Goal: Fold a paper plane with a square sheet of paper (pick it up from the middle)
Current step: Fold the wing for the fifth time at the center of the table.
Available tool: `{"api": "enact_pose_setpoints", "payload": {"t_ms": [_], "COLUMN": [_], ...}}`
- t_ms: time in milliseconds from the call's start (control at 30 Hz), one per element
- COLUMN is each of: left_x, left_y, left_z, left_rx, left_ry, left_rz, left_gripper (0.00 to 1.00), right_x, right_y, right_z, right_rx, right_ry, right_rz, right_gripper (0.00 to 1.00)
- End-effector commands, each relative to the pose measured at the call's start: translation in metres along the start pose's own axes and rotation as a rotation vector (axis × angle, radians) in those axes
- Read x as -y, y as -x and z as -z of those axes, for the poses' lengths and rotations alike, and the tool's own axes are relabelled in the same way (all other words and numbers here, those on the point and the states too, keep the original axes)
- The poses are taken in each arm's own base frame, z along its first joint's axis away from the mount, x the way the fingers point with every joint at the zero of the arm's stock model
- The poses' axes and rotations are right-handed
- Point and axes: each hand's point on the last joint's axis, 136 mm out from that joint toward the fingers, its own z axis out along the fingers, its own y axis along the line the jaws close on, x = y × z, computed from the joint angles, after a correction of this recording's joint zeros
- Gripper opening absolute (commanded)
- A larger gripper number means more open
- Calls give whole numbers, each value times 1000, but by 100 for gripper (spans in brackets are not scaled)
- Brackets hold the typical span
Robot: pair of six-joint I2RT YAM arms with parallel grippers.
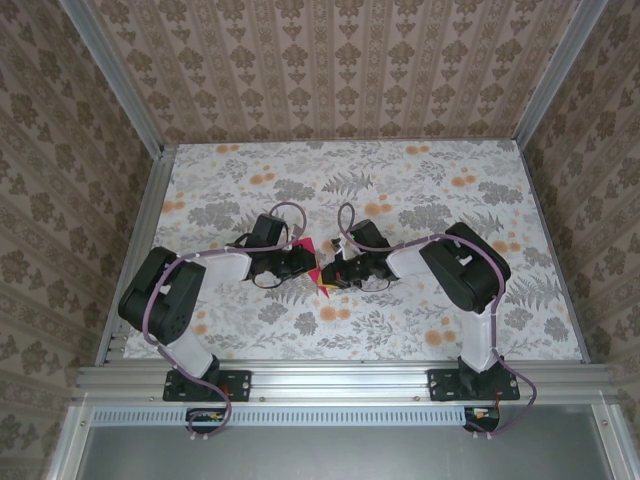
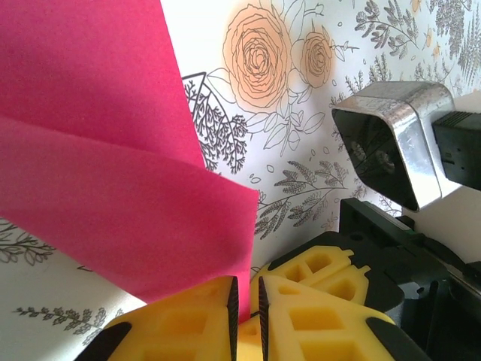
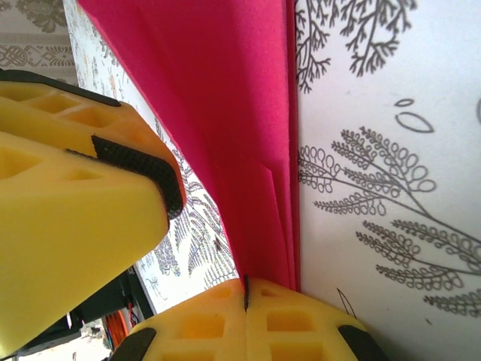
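The square sheet of paper (image 1: pixel 323 284) is magenta-pink and folded into several layers, held just above the middle of the table between the two grippers. My left gripper (image 1: pixel 310 265) comes in from the left. In the left wrist view its yellow fingertips (image 2: pixel 248 301) stand slightly open around the lower edge of the paper (image 2: pixel 113 188). My right gripper (image 1: pixel 331 270) faces it from the right, and its jaws (image 3: pixel 246 289) are shut on the stacked folds of the paper (image 3: pixel 240 113). The arms hide most of the paper, so I cannot tell whether it has the paper plane's shape.
The table (image 1: pixel 400 180) has a grey-and-orange floral cover. Aluminium rails (image 1: pixel 340 380) edge it at the front and sides, with wallpapered walls behind. The grippers nearly touch: the right one's fingers (image 2: pixel 319 263) sit beside the left one's, and the left finger (image 3: pixel 75 195) looms in the right wrist view.
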Motion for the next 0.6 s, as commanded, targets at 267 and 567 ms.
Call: {"api": "enact_pose_setpoints", "payload": {"t_ms": [267, 567], "left_x": [-4, 3], "left_y": [-9, 0], "left_z": [4, 2], "left_rx": [7, 28], "left_ry": [0, -22], "left_rz": [-46, -56], "left_gripper": [17, 17], "right_x": [22, 4], "right_y": [0, -2], "right_z": [2, 4], "right_rx": [9, -5], "right_ry": [-29, 56], "right_rz": [-133, -145], "right_gripper": [0, 0]}}
